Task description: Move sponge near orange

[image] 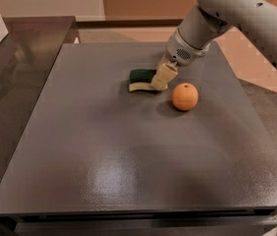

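On the far half of the worktop (128,171), the pincer (160,77) covers the sponge (141,77) at the end nearest the orange (184,96), likely to shift it closer. Whether it grips, I cannot tell.

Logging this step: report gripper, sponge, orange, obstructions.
Gripper at right end of sponge. Sponge flat on tabletop, left of orange, not touching it. No other object between them.
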Robot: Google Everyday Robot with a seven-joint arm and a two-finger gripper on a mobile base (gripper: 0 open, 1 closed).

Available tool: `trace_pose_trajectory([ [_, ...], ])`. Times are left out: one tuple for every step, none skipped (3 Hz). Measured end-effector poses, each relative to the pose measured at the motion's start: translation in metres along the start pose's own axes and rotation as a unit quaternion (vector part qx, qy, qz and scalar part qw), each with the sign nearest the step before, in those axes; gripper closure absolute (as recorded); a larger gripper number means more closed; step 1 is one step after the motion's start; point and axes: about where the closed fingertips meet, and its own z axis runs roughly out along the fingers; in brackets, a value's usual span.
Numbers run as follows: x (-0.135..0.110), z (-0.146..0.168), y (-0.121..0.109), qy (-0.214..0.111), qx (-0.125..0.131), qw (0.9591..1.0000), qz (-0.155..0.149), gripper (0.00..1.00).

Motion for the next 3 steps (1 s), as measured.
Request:
trace_pose_trajectory([
  [-0.0007, 0.0022, 0.0003, 0.000, -0.001, 1.0000, -0.001, 0.13],
  [-0.0011, 0.0043, 0.0008, 0.001, -0.003, 1.0000, -0.002, 0.00],
  [-0.0011, 0.0044, 0.0009, 0.001, -0.003, 1.0000, -0.002, 0.00],
])
